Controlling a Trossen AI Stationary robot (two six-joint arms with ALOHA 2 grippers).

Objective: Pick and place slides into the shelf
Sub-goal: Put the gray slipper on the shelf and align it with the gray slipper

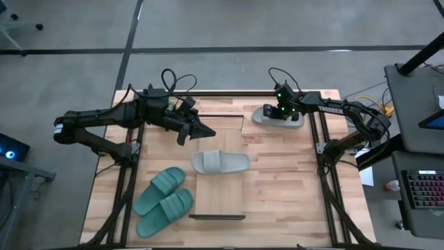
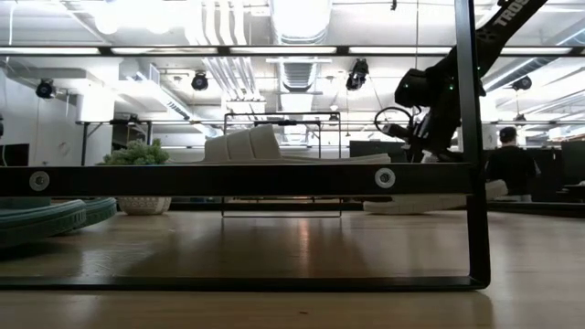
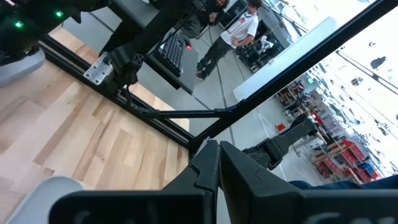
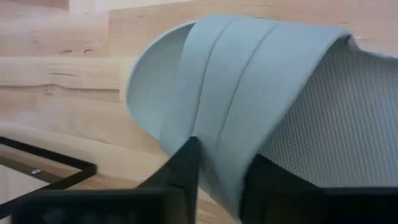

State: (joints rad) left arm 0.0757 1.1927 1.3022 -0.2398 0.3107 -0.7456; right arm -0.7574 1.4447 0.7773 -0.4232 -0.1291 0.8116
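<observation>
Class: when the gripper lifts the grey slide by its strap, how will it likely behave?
The grey slide probably flexes: its strap looks soft between the right gripper fingers. Its flat sole shouldn't roll. Its textured footbed suggests little slipping.

The light wooden tabletop [image 1: 277,180] is evenly and softly lit from above in the high view, with only faint shadows cast beside the light grey slip-on sandal [image 1: 220,162] and the two teal-green sandals [image 1: 164,201]. In the low view the scene is backlit by bright ceiling lamps [image 2: 297,14] that are blown out to glare, so the black metal frame bar [image 2: 238,179] is rendered nearly as a silhouette. In the right wrist view the grey ribbed strap [image 4: 249,81] is seen slightly soft, and the dark fingers [image 4: 180,171] are blurred.
</observation>
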